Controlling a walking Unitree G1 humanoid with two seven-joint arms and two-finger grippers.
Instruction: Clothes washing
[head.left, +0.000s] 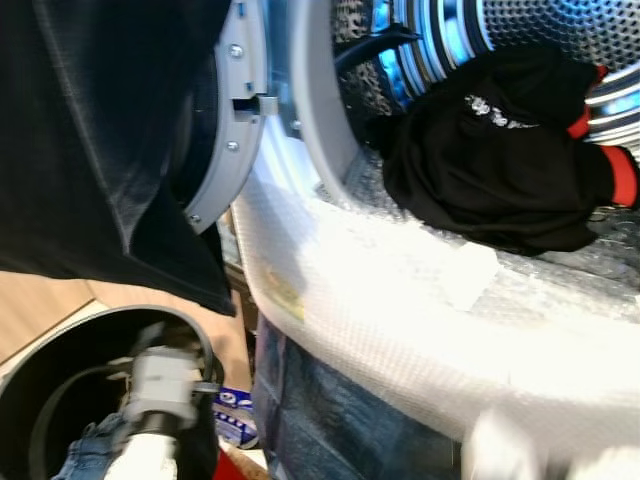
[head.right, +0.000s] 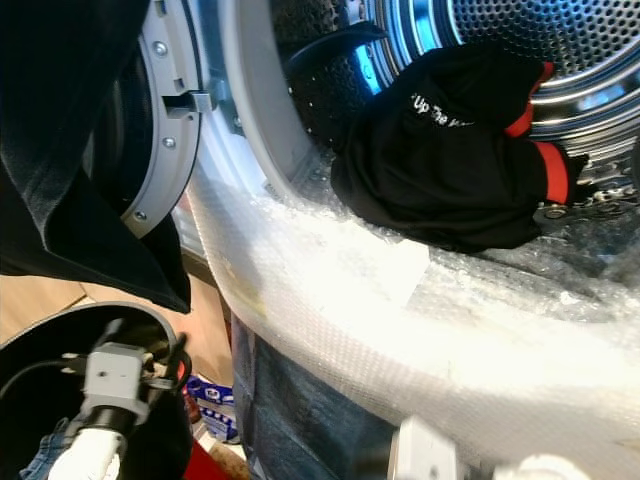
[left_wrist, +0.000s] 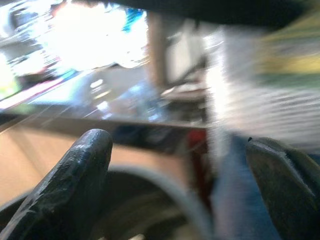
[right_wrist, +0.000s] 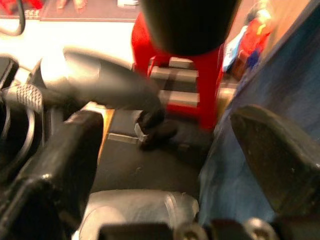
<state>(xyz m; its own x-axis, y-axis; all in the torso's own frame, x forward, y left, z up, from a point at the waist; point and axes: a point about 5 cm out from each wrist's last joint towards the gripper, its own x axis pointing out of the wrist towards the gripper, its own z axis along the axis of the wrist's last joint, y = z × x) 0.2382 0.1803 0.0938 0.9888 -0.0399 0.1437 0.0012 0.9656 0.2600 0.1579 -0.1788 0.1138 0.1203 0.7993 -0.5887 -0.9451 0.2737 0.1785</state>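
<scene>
The washing machine's door (head.right: 160, 120) is open, and its shiny metal drum (head.right: 540, 40) with many small holes is in view. A black garment with red cuffs (head.right: 450, 160) lies in the mouth of the drum. It has small white letters on it. It rests partly on a sheet of bubble wrap (head.right: 420, 330) that covers the lower rim of the machine and hangs down over the front. The bubble wrap looks very bright in the light.

A dark cloth (head.left: 100, 140) hangs at the upper left, in front of the open door.

Under the bubble wrap, a blue denim garment (head.left: 330, 420) hangs down the front of the machine.

Down at the lower left stands a round black basket (head.left: 60, 370). A bit of blue cloth (head.left: 90, 450) peeks out of it. The left arm (head.right: 105, 395) reaches down over this basket. In the left wrist view, the left end effector (left_wrist: 185, 175) has its two black fingers (left_wrist: 82, 170) wide apart, with nothing between them. That view is blurry.

In the right wrist view, the right end effector (right_wrist: 165, 160) is also spread wide and holds nothing. The blue denim is just beside one finger (right_wrist: 280, 155). A red stool (right_wrist: 205, 75) stands farther off on the floor.
</scene>
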